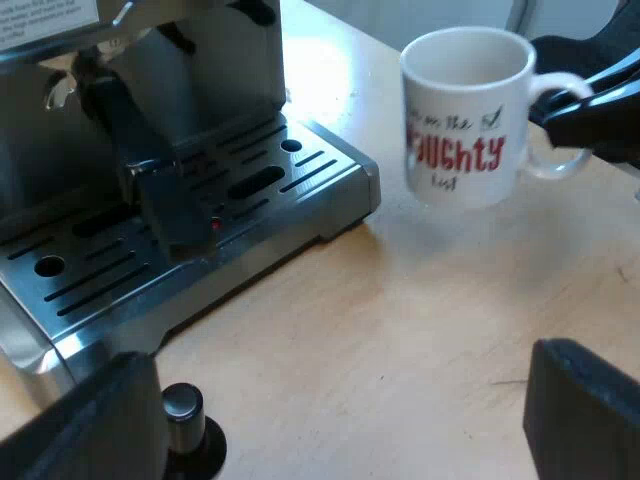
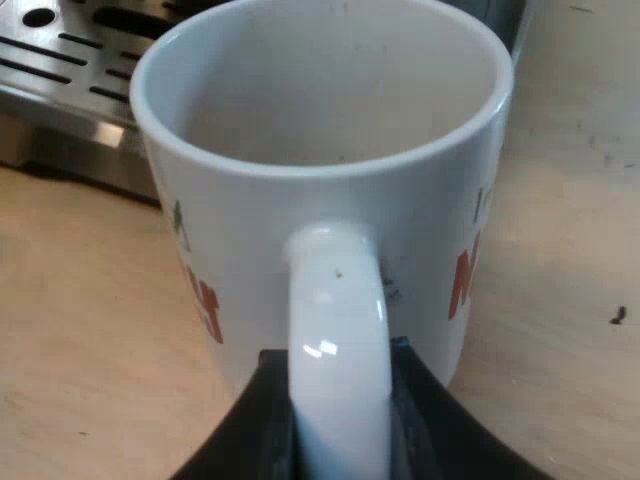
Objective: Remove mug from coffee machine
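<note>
A white mug (image 1: 465, 115) with red and black lettering is off the espresso machine's drip tray (image 1: 335, 180), over the wooden table beside it; I cannot tell whether it touches the wood. My right gripper (image 1: 585, 105) reaches it at the handle. In the right wrist view the mug (image 2: 320, 150) looks empty, and my right gripper (image 2: 338, 390) is shut on the mug's handle, one black finger on each side. My left gripper (image 1: 330, 420) stands open over the table in front of the machine, holding nothing.
The espresso machine (image 1: 200, 80) has the holder locked in its front, and its dark handle (image 1: 150, 170) reaches out over the slotted tray. A small tamper-like thing with a metal top (image 1: 185, 420) stands by one left finger.
</note>
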